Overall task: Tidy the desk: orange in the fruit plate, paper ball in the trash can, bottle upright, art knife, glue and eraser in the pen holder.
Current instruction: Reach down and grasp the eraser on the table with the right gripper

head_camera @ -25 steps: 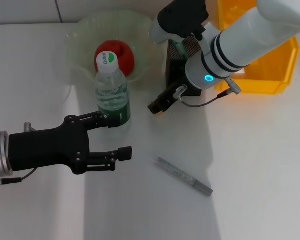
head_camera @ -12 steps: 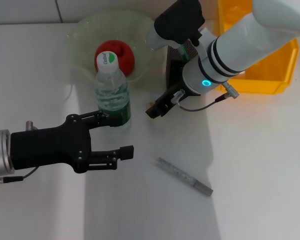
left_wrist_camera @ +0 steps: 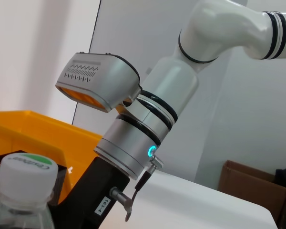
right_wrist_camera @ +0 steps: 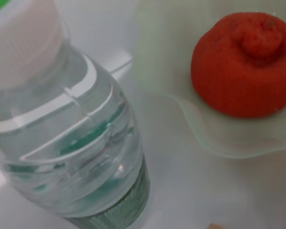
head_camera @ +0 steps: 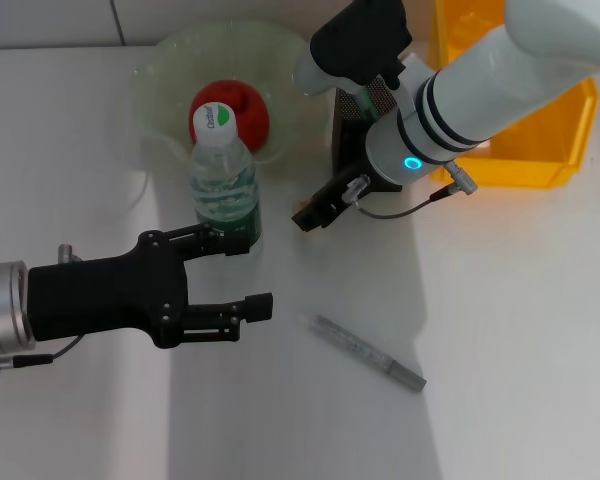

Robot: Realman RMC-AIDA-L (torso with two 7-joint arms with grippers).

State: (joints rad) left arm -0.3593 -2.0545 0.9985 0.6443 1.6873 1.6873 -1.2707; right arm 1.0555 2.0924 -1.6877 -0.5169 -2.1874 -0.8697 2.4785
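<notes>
The bottle [head_camera: 223, 185] stands upright on the desk [head_camera: 500, 330], just in front of the fruit plate [head_camera: 170, 60], which holds the orange [head_camera: 245, 112]. My left gripper [head_camera: 248, 275] is open well above the desk by the bottle, with nothing between its fingers. My right gripper [head_camera: 313, 210] hangs low against the pen holder [head_camera: 352, 135], which the arm mostly covers. A small tan bit shows at its tip. The art knife [head_camera: 368, 352] lies flat nearer to me. In the right wrist view the bottle [right_wrist_camera: 71, 143] and orange [right_wrist_camera: 245, 64] are close. Paper ball, glue and eraser are out of view.
The trash can [head_camera: 540, 150] stands at the far right, behind the right forearm. The right arm reaches over the pen holder and part of the plate's rim.
My left gripper has crept a little to the right and toward me, still open. The right gripper has hardly moved beside the pen holder.
</notes>
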